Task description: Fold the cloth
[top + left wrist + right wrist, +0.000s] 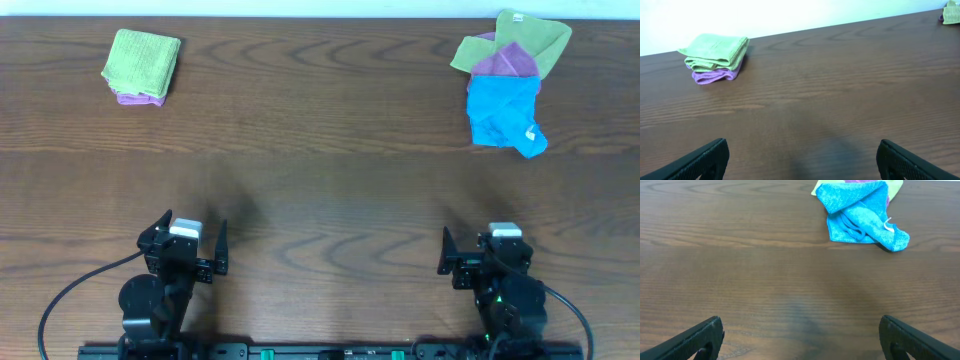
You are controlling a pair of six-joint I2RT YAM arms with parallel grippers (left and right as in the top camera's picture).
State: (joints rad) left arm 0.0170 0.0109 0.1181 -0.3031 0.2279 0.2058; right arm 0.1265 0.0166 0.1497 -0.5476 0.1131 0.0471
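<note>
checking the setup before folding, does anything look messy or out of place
Yes. The sky-blue microfibre cloth lies crumpled far right, heaped with a loose purple cloth and lime-green cloth. The folded green-and-purple stack far left looks tidy.

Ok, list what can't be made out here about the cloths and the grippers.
- Blue cloth: crumpled, so its own folds hide its lower layers in the overhead and right wrist views.
- Loose purple cloth and loose green cloth: cut off by the top edge in the right wrist view.
- Folded purple cloth: mostly covered by the folded green cloth.
- Left gripper and right gripper: fingers cut by the bottom edge in the wrist views.
</note>
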